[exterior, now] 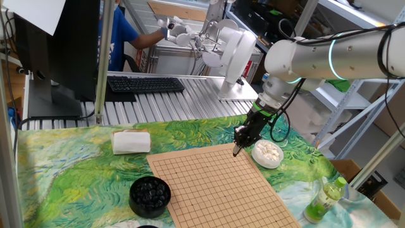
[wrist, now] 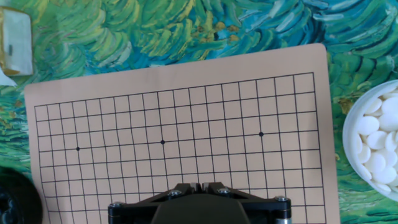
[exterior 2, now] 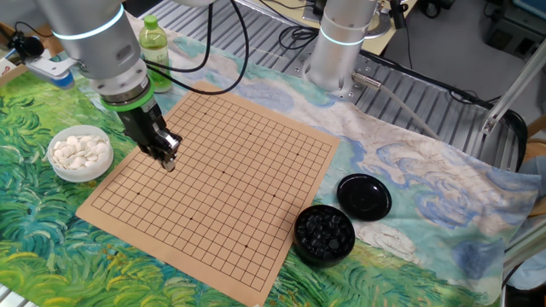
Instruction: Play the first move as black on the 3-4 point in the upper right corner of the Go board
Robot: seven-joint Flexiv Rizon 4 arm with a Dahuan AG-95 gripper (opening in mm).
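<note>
claw [exterior 2: 167, 162] pressed together, tip well above the Go board [exterior 2: 256, 205] near the corner beside the white-stone bowl [exterior 2: 79, 153] | black stone: none visible on the grid; likely pinched in the tips, hidden | 3-4 point lies in that corner, hence the pose above it | spare black stones in bowl [exterior 2: 324, 232] off the opposite board edge

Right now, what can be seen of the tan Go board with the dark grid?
The tan Go board is a thin, flat square sheet with rounded corners, printed with a fine dark grid and small star dots. It lies flat on the green-and-blue painted cloth. No stone shows on its grid. The black two-finger gripper, shut, points down at a crossing near the corner beside the white bowl of white stones. The round black bowl of black stones sits off the opposite edge.
</note>
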